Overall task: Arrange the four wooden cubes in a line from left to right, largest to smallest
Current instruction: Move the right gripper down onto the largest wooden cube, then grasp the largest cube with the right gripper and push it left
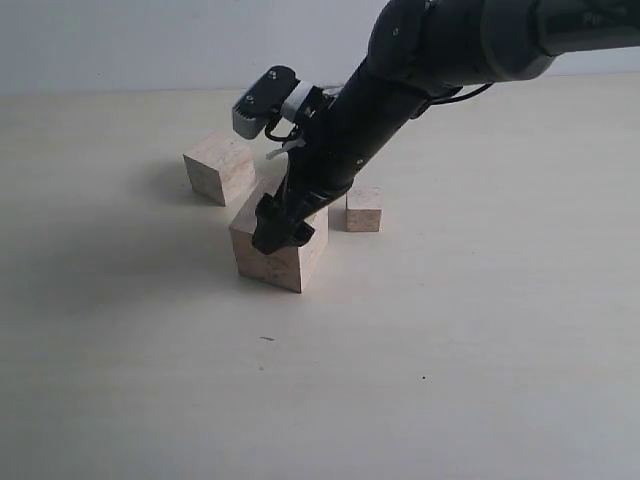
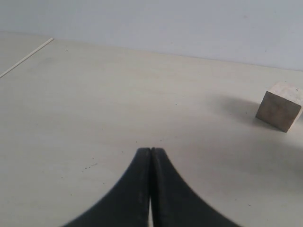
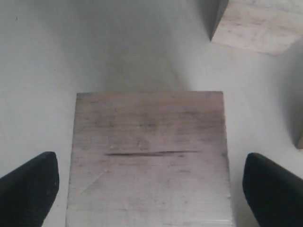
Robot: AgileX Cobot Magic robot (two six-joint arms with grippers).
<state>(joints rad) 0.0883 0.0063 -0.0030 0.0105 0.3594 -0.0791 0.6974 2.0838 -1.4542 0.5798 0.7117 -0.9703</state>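
Observation:
The largest wooden cube (image 1: pixel 283 258), marked by a thin dark scratch on its top face (image 3: pixel 149 152), stands mid-table. My right gripper (image 1: pixel 285 228) (image 3: pixel 150 163) is open and straddles it from above. Both fingertips (image 3: pixel 40 175) stand a small gap off its sides. A second, medium cube (image 1: pixel 220 165) sits behind and to the left of it; it shows in the right wrist view as the medium cube (image 3: pixel 258 23). A small cube (image 1: pixel 363 209) lies to the right, behind the arm. The fourth cube is hidden. My left gripper (image 2: pixel 151 151) is shut and empty over bare table, with one cube (image 2: pixel 281 106) far off.
The right arm (image 1: pixel 400 90) slants across the middle from the upper right and hides the table behind it. The pale table (image 1: pixel 450 380) runs back to a wall. A thin pale line marks the table far from the left gripper.

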